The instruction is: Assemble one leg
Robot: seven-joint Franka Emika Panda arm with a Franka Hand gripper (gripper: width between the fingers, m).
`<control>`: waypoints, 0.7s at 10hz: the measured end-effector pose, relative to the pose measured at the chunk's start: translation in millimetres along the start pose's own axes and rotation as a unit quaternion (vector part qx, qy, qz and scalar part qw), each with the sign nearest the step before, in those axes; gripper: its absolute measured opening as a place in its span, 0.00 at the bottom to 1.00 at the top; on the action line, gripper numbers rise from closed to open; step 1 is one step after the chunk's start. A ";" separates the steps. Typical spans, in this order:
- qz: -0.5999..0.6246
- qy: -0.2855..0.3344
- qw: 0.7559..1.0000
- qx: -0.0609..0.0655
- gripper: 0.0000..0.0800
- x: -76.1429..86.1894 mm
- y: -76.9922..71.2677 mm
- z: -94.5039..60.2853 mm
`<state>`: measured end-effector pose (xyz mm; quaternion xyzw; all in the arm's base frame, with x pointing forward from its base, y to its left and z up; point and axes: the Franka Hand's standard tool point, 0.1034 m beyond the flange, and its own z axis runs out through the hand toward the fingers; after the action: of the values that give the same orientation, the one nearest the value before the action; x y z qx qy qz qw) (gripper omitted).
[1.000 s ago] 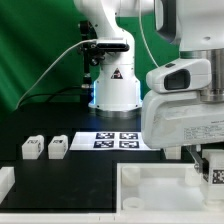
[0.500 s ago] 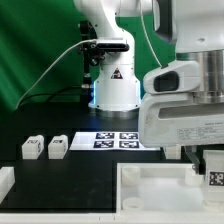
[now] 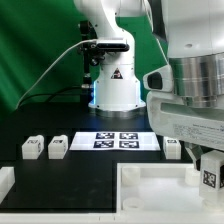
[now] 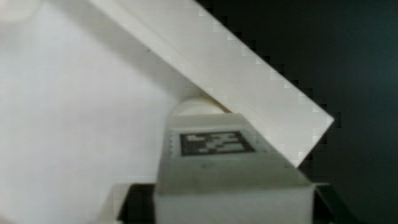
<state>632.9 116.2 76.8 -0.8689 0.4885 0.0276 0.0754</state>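
Observation:
My gripper (image 3: 209, 172) is shut on a leg (image 3: 209, 180), a small white post with a black-and-white tag, and holds it upright over the large white tray-like square part (image 3: 150, 187), near its corner at the exterior view's right. In the wrist view the leg (image 4: 217, 160) fills the space between my dark fingers (image 4: 137, 203), its far end against the part's raised rim (image 4: 231, 70). Two more legs (image 3: 31, 148) (image 3: 57, 147) lie side by side at the exterior view's left.
The marker board (image 3: 115, 140) lies flat in front of the robot's base (image 3: 115, 90). Another small white piece (image 3: 172, 148) sits beside the board's right end. A white block (image 3: 5, 181) shows at the left edge. The table top is black.
The arm's wrist has turned. The leg stays in my grip over the square part's corner. The loose legs have not moved.

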 end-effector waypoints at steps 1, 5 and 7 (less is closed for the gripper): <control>0.047 -0.001 0.999 0.001 0.37 -0.7 -0.1 0.3; 0.306 -0.014 0.950 0.054 0.37 3.1 4.3 0.9; 0.268 -0.012 0.962 0.053 0.49 2.6 4.2 1.4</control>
<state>630.7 112.1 74.7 -0.7006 0.7031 0.0313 0.1175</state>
